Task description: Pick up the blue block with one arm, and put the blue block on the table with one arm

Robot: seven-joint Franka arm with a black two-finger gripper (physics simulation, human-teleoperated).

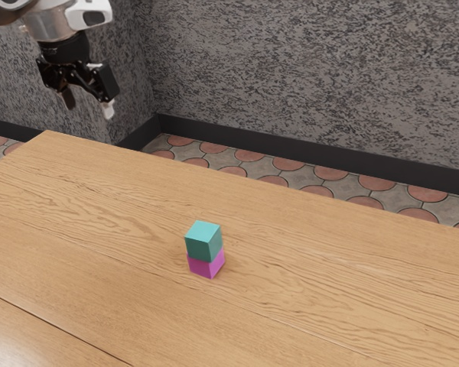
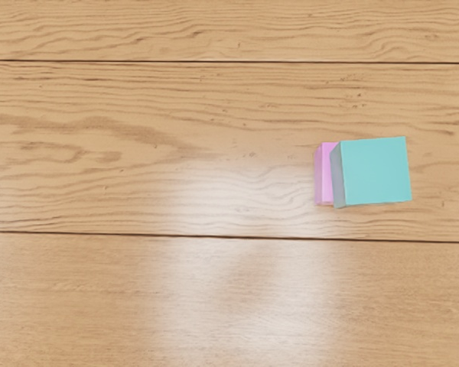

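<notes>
Blue block (image 1: 203, 243) rests on the pink block (image 1: 203, 267), leaving its sides exposed for grasping; the gripper (image 1: 89, 109) hangs clear, spread presumably to admit it.

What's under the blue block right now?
A pink block sits directly under the blue block, resting on the table. The pink block's top is mostly covered, so I can see only a strip of it.

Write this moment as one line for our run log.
gripper: open, empty, raised | blue block: stacked on pink block | pink block: on table | blue block pick-up: not yet done
</notes>
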